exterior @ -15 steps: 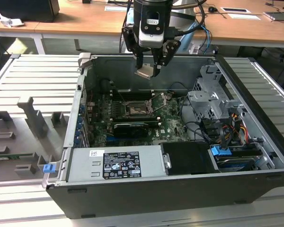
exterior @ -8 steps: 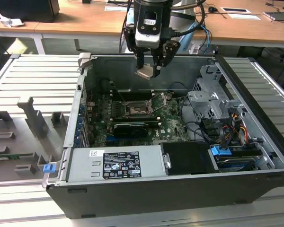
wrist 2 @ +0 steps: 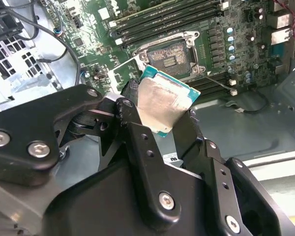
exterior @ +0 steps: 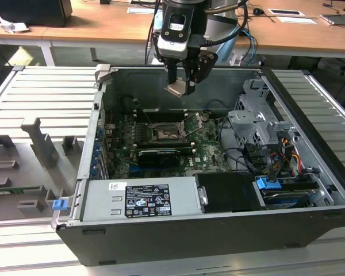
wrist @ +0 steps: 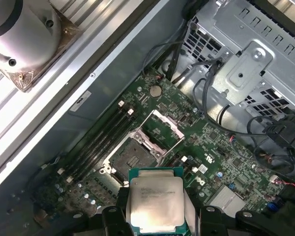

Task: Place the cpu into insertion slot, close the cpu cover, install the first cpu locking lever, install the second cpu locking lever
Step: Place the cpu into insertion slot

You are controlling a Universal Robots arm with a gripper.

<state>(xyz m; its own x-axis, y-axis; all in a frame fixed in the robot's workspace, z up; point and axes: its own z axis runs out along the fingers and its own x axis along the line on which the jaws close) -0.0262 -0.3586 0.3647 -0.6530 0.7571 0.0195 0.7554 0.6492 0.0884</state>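
Note:
My black gripper [exterior: 180, 86] hangs over the open computer case, shut on the cpu [exterior: 176, 89], a small square chip held by two opposite edges. In both wrist views the cpu [wrist 2: 162, 101] [wrist: 155, 204] shows its silver face and green rim between the fingers. Below it on the green motherboard lies the insertion slot [exterior: 164, 133] [wrist 2: 169, 55] [wrist: 132, 157], its dark centre bare. The cpu cover [wrist: 173, 127] [exterior: 194, 122] is swung up and open beside the slot. The chip is well above the slot and apart from it.
Long black memory slots [wrist 2: 162, 19] run beside the socket. A metal drive cage [exterior: 259, 121] with cable bundles [exterior: 276, 155] stands at the exterior view's right. The grey power supply [exterior: 141, 198] fills the case's front. Case walls [exterior: 98, 126] ring the board.

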